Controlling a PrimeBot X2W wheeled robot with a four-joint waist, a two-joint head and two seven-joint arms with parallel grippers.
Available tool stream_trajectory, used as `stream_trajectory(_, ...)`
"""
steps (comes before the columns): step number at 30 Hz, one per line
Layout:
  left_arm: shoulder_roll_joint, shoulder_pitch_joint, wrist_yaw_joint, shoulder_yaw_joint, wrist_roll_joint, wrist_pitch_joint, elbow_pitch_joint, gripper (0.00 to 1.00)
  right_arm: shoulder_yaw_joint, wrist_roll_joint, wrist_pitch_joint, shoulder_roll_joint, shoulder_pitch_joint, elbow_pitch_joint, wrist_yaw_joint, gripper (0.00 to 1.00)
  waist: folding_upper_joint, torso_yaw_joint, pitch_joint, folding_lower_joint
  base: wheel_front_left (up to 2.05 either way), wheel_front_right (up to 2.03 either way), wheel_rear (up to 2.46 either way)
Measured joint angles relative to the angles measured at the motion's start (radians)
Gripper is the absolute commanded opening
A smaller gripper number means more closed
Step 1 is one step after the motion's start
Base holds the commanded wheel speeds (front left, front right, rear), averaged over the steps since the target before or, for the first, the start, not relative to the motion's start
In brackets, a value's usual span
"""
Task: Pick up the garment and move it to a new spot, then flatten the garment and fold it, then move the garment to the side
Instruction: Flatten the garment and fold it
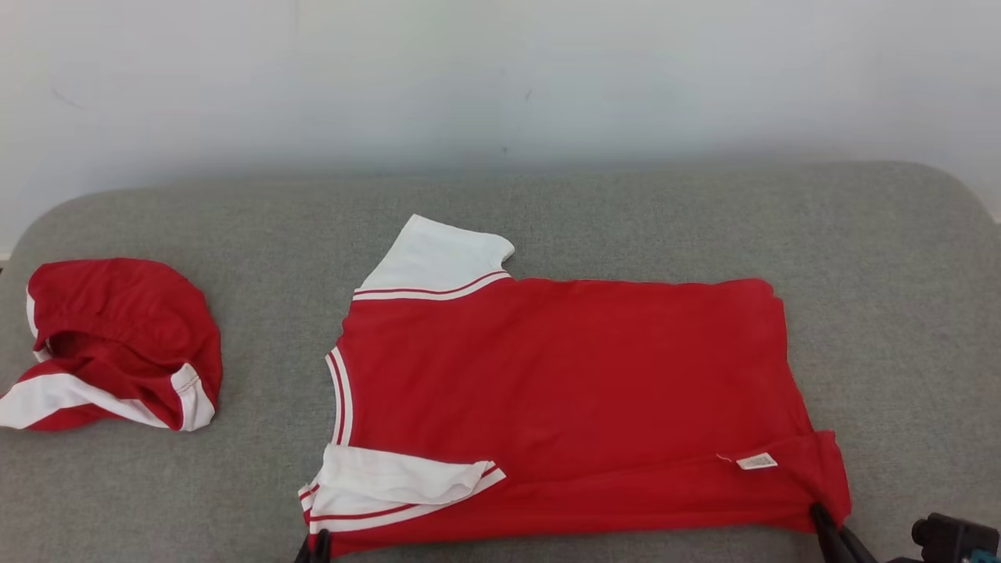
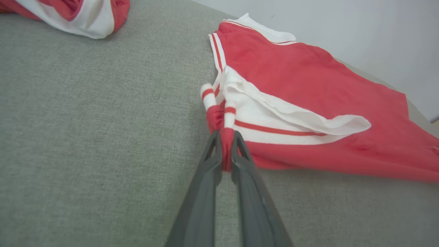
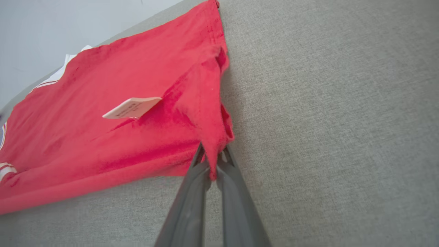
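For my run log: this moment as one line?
red T-shirt: spread on grey cushion | left jaws: shut on its sleeve-end corner | right jaws: shut on hem corner | second red garment: bunched, left

A grey fabric couch [image 1: 626,211] stands against a plain pale wall [image 1: 500,78].

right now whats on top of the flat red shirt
The near white sleeve lies folded onto the red shirt, and a white label shows by the turned-over hem corner. Whatever lies beneath the shirt on the grey cushion is covered.
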Motion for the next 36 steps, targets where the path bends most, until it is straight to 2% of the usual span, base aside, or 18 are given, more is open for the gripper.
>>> stream_trajectory(1, -0.002, 0.0, 0.007, -0.001, 0.002, 0.0, -0.004, 0.0, -0.005, -0.007, 0.005, 0.003, 0.007, -0.011, 0.0, 0.2, 0.0, -0.001, 0.003, 0.0, 0.0, 0.0, 0.0)
stream_trajectory(2, -0.005, 0.0, 0.007, 0.002, 0.002, 0.0, -0.013, 0.39, -0.011, -0.019, 0.007, 0.006, 0.01, -0.023, 0.0, 0.71, 0.0, -0.003, 0.006, 0.0, 0.0, 0.0, 0.0)
stream_trajectory(3, -0.009, 0.0, 0.008, 0.005, 0.002, 0.0, -0.021, 1.0, -0.022, -0.022, 0.007, 0.012, 0.009, -0.032, 0.0, 1.0, 0.0001, -0.005, 0.009, 0.0, 0.0, 0.0, 0.0)
stream_trajectory(12, -0.026, -0.021, 0.011, 0.055, 0.025, -0.001, -0.084, 1.0, -0.047, -0.066, -0.052, 0.05, -0.005, -0.106, 0.0, 1.0, 0.0, -0.015, 0.006, 0.0, 0.0, 0.0, 0.0)
stream_trajectory(24, -0.03, -0.041, 0.024, 0.183, 0.186, -0.001, -0.254, 1.0, 0.0, -0.161, -0.238, 0.066, -0.035, -0.214, 0.0, 1.0, 0.0, -0.02, -0.021, 0.0002, 0.0, 0.0, 0.0)
stream_trajectory(36, -0.021, 0.004, 0.015, 0.225, 0.302, -0.001, -0.3, 1.0, -0.009, -0.26, -0.296, 0.083, 0.026, -0.265, 0.0, 1.0, 0.0001, -0.01, -0.043, 0.0001, 0.0, 0.0, 0.0)
